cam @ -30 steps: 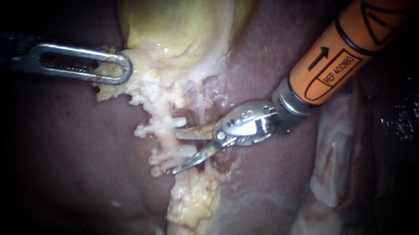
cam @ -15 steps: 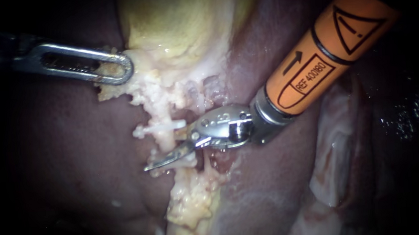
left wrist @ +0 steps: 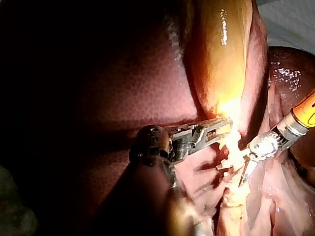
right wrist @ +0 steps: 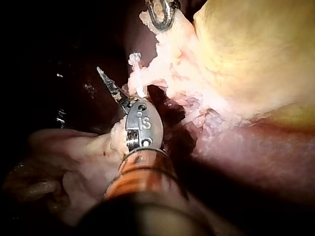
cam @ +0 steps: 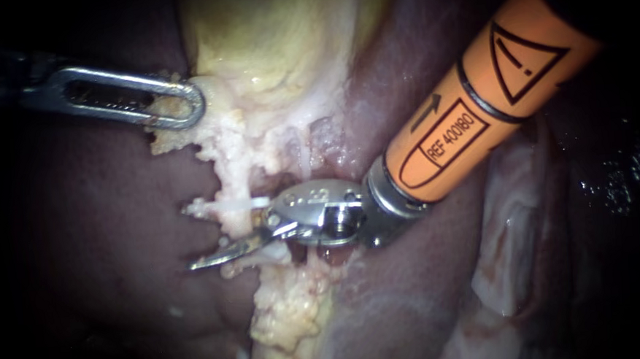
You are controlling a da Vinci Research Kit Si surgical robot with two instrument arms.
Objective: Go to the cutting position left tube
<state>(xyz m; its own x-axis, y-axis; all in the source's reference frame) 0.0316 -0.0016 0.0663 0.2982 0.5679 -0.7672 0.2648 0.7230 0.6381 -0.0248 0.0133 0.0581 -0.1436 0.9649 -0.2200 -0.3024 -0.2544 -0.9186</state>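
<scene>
Right instrument (cam: 217, 237): orange shaft from the upper right, steel wrist, two thin blades. The blades are spread. The lower blade shows in full, lying across the pale strand with its point out over the liver (cam: 104, 235). The upper blade shows only at its root. The rest sits behind the left tube (cam: 234, 182) and the white clip (cam: 228, 205) on it. Tube tissue lies in the gap just below that clip. Whether both blades touch it cannot be told.

Left instrument (cam: 185, 110): slotted jaws pressed together on pale tissue (cam: 170, 140) at the edge of the gallbladder (cam: 276, 36), well apart from the blades.

Left tube: a pale, lumpy strand running from the gallbladder's neck down across the liver. The blades meet it partway along.

Surface: the liver is dark maroon and wet on both sides of the strand. The gallbladder is yellow-green and glossy. Yellowish fat (cam: 290, 312) lies below the blades. In the left wrist view a pale grey surface (left wrist: 295, 14) shows beyond the gallbladder; what it is cannot be told.

Hidden or unclear: the left instrument's shaft is lost in the dark. A whitish lump just under the lower blade could be clip or tissue. The right wrist view shows one blade only, beside the white clip.
</scene>
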